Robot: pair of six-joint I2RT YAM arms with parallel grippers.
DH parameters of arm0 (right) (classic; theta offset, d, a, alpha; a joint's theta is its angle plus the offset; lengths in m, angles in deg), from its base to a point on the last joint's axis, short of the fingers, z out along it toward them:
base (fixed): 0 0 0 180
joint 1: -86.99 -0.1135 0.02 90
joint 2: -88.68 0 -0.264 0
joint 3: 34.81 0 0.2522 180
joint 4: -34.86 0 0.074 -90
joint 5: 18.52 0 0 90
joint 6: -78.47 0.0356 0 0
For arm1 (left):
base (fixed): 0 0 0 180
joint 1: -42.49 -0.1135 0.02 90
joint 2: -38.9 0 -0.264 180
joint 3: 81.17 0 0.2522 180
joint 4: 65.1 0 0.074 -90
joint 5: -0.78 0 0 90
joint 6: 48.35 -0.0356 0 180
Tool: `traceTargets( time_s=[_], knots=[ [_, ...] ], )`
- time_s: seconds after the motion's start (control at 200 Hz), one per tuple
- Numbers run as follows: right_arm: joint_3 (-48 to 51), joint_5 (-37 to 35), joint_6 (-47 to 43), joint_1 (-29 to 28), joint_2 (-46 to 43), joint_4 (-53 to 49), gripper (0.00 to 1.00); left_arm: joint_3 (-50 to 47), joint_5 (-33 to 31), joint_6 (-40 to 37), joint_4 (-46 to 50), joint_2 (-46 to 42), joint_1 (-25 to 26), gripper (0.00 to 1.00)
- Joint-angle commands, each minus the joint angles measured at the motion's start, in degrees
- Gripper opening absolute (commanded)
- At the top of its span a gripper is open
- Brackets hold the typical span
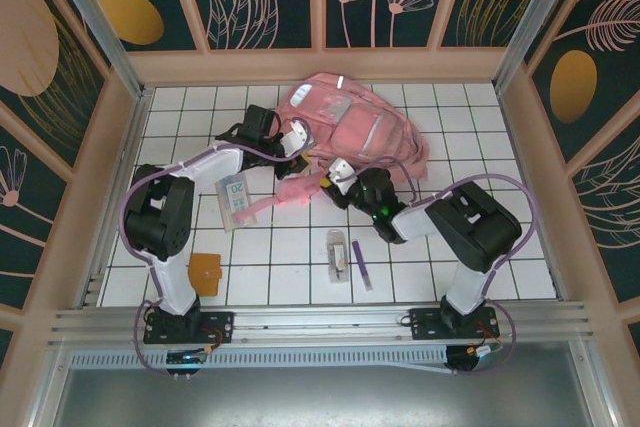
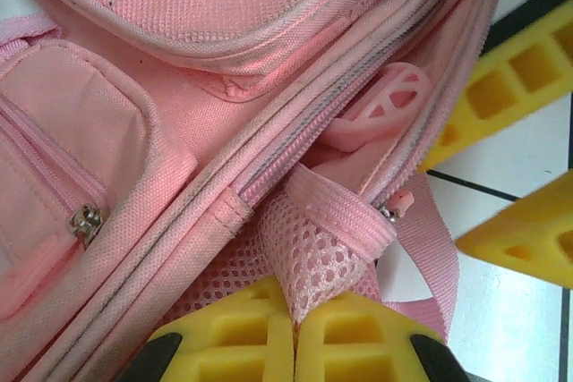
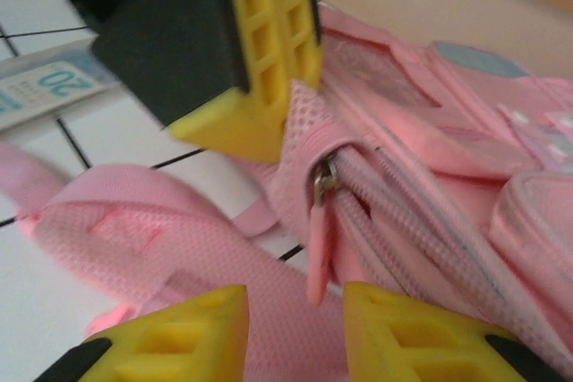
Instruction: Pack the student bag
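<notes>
Student bag (image 1: 365, 132), packet (image 1: 236, 202) marked "20"

"20" on the flat packet (image 1: 236, 197)

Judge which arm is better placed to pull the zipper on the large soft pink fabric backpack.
Right. The right end effector, open, straddles the pink zipper pull, while the left end effector is shut on a pink mesh tab of the backpack, probably anchoring it.

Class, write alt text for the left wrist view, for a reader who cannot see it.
The left gripper pinches a mesh fold of the pink backpack beside its zip. The right gripper is at the right, its yellow fingers apart over white tiles.
</notes>
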Motion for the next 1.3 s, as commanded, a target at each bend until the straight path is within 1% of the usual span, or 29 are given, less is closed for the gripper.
traceTargets(
  time_s=[0.0, 0.095, 0.165, 0.275, 0.375, 0.43, 0.535, 0.606, 0.651, 0.691, 0.731, 0.796, 0.856, 0.971, 1.081, 1.136, 1.151, 1.181, 1.296],
  knots=[
    [-3.1, -5.7, -0.1, -1.1, 1.0, 2.0, 0.32, 0.0, 8.4, 0.7, -0.8, -5.0, 0.2, 0.00],
    [-4.4, -6.2, 0.0, -1.1, 1.6, 0.3, 0.30, -1.8, 10.9, 0.6, -3.0, -6.4, 0.2, 0.00],
    [-5.2, -7.0, 0.0, -1.4, 2.1, -0.6, 0.27, -2.2, 11.0, -0.3, -3.3, -6.8, 0.2, 0.00],
    [-5.9, -7.1, -0.4, -1.6, 2.4, -1.3, 0.17, -2.1, 10.8, -0.1, -3.0, -6.8, 0.2, 0.00],
    [-5.7, -6.7, -1.3, -1.7, 2.3, -0.4, 0.04, -2.6, 11.4, 0.3, -3.9, -6.3, 0.2, 0.00],
    [-5.5, -7.1, -0.9, -1.5, 2.0, 0.4, 0.00, -2.1, 10.7, 0.8, -3.5, -5.9, 0.2, 0.00],
    [-5.8, -7.1, -0.5, -1.4, 0.4, -0.8, 0.00, -2.3, 9.8, 1.3, -3.9, -5.8, 0.2, 0.00],
    [-6.0, -7.1, 0.1, -1.1, -1.2, -2.7, 0.00, -3.4, 7.8, 1.3, -5.4, -5.7, -0.1, 0.00],
    [-6.0, -7.1, 1.8, -0.6, -2.8, -4.5, 0.00, -3.4, 6.3, 1.6, -5.5, -5.5, -0.6, 0.00],
    [-5.8, -8.5, 3.9, -0.1, -4.7, -6.5, 0.00, -3.4, 4.6, 2.1, -5.5, -5.3, -1.2, 0.00],
    [-5.6, -9.5, 6.2, 0.4, -7.1, -10.6, 0.00, -3.7, 3.4, 1.9, -5.8, -5.3, -1.8, 0.00],
    [-4.3, -12.1, 9.8, 0.7, -11.7, -17.1, 0.00, -5.0, 1.8, -1.6, -6.8, -5.7, -2.0, 0.00],
    [-2.4, -12.5, 12.6, 1.2, -15.4, -21.2, 0.00, -5.2, 1.4, -5.3, -7.1, -5.3, -2.0, 0.00],
    [1.1, -13.4, 18.3, 3.3, -22.2, -28.7, 0.00, -2.9, -0.6, -9.6, -4.5, -3.2, -2.1, 0.00],
    [3.0, -14.0, 20.4, 6.3, -26.8, -34.9, 0.00, -3.2, -1.0, -14.5, -3.7, -2.8, -2.6, 0.00],
    [3.2, -12.6, 21.1, 7.3, -28.0, -38.7, 0.00, -3.8, -0.6, -18.3, -3.4, -2.8, -3.3, 0.00],
    [3.1, -12.3, 21.4, 9.1, -28.2, -39.8, 0.00, -3.9, -0.5, -19.4, -3.3, -3.0, -3.6, 0.00],
    [3.2, -11.9, 22.1, 10.4, -28.8, -41.5, 0.00, -4.3, 0.1, -20.7, -3.8, -3.0, -4.3, 0.00],
    [4.1, -7.7, 23.7, 13.5, -30.7, -43.4, 0.00, -4.9, 2.3, -21.6, -7.3, -2.2, -6.9, 0.00]
  ],
)
